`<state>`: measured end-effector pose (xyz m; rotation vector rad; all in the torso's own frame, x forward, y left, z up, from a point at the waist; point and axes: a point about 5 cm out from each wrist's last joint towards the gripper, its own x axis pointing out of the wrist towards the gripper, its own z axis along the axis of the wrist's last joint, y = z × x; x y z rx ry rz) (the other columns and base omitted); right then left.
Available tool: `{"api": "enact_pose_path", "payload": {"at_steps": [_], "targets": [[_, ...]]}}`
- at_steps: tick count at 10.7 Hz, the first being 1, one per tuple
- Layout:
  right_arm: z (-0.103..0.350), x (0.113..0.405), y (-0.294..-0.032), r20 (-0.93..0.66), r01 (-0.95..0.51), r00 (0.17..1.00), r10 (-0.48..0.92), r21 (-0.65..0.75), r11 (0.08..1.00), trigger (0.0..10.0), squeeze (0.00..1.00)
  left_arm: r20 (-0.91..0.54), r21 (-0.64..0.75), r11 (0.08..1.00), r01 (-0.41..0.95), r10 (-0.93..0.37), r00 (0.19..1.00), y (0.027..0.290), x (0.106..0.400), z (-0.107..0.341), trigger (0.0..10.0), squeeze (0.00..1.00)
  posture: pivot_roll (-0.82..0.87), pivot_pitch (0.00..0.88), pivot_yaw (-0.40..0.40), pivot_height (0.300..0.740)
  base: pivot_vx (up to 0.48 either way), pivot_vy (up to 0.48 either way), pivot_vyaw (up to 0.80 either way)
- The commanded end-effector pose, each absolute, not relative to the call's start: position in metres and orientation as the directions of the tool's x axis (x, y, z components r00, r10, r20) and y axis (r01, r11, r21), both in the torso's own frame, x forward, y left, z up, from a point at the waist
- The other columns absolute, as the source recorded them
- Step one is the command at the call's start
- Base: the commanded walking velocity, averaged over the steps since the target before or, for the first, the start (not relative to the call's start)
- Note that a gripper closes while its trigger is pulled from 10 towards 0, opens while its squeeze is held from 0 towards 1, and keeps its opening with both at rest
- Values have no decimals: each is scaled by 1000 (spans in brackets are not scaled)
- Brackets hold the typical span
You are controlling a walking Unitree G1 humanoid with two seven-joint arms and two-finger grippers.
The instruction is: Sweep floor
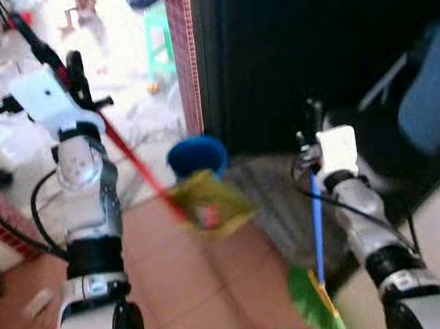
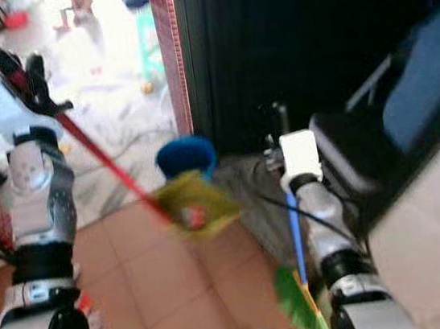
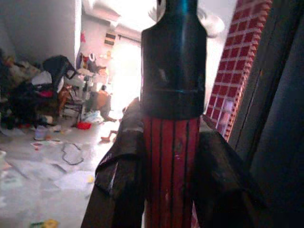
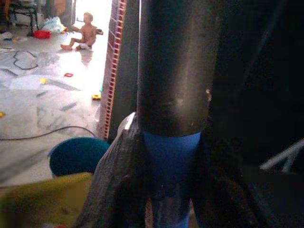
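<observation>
While the head views are blurred, the long red-handled dustpan with a yellow-green plastic pan (image 1: 209, 202) is seen held up over the terracotta tile floor (image 1: 178, 275), pan near centre, by the left gripper (image 3: 168, 156), fingers clamped on the ribbed red shaft below its black cap. The blue-handled broom with green bristles (image 1: 317, 237) is gripped by the right gripper (image 4: 171, 161), closed just under its dark grip sleeve, bristles low and near. A round blue plastic bucket (image 1: 196, 156) is seen beyond the pan. Both tools are judged light and stiff; smooth shafts could twist, so holds near the top caps seem sensible.
</observation>
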<state>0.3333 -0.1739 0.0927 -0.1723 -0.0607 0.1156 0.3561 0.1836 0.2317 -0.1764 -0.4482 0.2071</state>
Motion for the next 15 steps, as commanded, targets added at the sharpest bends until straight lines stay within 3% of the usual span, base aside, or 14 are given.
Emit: {"api": "enact_pose_path", "payload": {"at_steps": [1, 12, 15], "targets": [[106, 339, -165, 105, -131, 983, 152, -184, 974, 10000, 0, 504, -210, 960, -187, 270, 821, 193, 353, 256, 10000, 0, -56, 0, -8, 740, 431, 0, 0], [101, 335, -166, 93, -128, 985, 147, -188, 974, 10000, 0, 542, -170, 952, -254, 305, 783, 198, 353, 265, 10000, 0, -57, 0, -13, 740, 432, 0, 0], [101, 334, -166, 90, -131, 984, 150, -192, 973, 10000, 0, 557, -145, 947, -287, 318, 767, 202, 352, 268, 10000, 0, -57, 0, -13, 740, 401, 263, 0]]}}
